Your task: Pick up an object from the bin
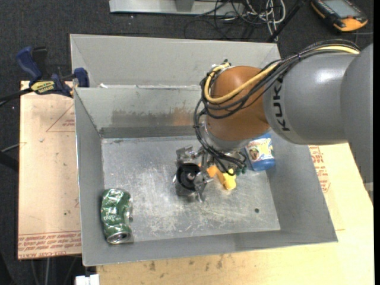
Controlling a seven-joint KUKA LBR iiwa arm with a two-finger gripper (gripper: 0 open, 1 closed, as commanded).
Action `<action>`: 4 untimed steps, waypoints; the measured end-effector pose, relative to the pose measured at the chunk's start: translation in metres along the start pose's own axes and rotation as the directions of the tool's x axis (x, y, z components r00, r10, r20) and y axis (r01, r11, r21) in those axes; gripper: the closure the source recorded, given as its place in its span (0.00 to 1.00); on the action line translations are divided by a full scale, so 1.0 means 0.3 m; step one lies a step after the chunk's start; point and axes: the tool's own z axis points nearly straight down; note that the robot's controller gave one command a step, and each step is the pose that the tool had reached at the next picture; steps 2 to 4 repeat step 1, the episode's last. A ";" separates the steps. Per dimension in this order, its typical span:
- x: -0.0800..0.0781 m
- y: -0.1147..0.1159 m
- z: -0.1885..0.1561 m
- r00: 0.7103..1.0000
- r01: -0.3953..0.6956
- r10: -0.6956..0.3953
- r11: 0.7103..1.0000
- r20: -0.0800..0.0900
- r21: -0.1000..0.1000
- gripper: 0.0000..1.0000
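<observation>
Grey metal bin, sloped walls, scratched flat floor. Reaching in from 3 o'clock, thick grey arm, ending in an orange wrist cover looped with yellow and black cables. Toward 8 o'clock of the floor, well apart from everything else, crushed green can, lying flat, long axis running 12 to 6, open mouth facing 6. At 2 o'clock from floor centre, blue-and-white box, partly tucked under the cover. At floor centre, gripper, down low; spread or closed, cannot tell. Right at the gripper, dark round piece, circular from above, so heading and long axis unreadable. Just beside it at 3 o'clock, small yellow-and-orange piece, long axis 10 to 4.
</observation>
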 end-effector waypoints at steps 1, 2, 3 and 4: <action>-0.039 -0.019 -0.402 1.000 0.001 -0.001 1.000 0.005 0.003 1.00; -0.039 -0.019 -0.402 1.000 0.001 -0.001 1.000 0.005 0.003 1.00; -0.039 -0.019 -0.402 1.000 0.001 -0.001 1.000 0.005 0.003 1.00; -0.039 -0.019 -0.402 1.000 0.001 -0.001 1.000 0.005 0.003 1.00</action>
